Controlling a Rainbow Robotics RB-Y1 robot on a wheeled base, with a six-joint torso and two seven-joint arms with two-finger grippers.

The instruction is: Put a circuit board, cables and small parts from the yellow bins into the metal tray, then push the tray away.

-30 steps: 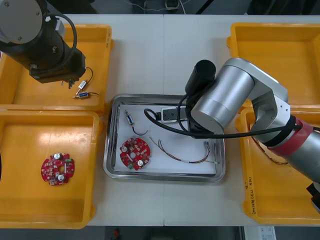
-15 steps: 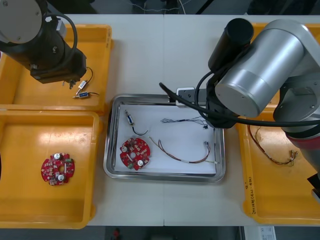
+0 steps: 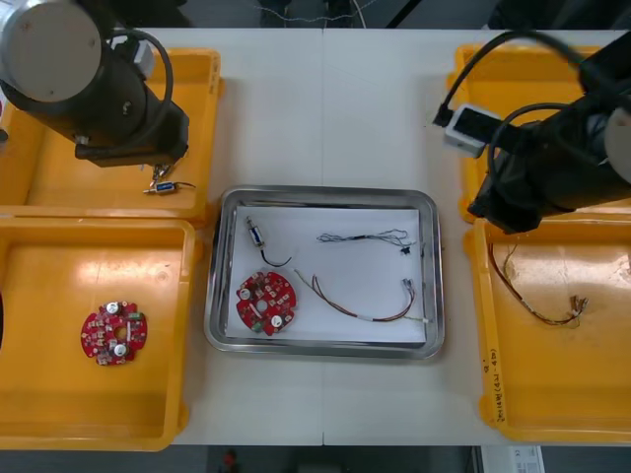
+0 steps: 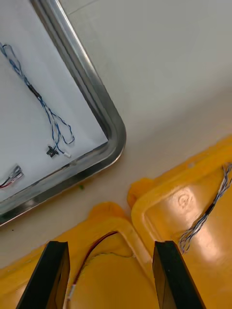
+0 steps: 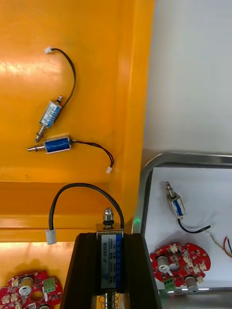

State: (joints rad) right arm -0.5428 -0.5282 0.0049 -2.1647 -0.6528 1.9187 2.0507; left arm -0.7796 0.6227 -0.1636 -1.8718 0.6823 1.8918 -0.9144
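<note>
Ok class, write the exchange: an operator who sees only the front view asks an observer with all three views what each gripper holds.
Operator: Is the left gripper carrying anything?
Observer: Yes. The left gripper is shut on a small metal part, whose black lead loops out beside the fingers.
Operator: And the right gripper?
Observer: The right gripper is open and empty, above the yellow bin that holds the red and yellow cable.

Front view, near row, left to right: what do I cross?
The left near bin, its circuit board, metal tray, tray's circuit board, tray's red and yellow cable, right near bin, its red and yellow cable.
</note>
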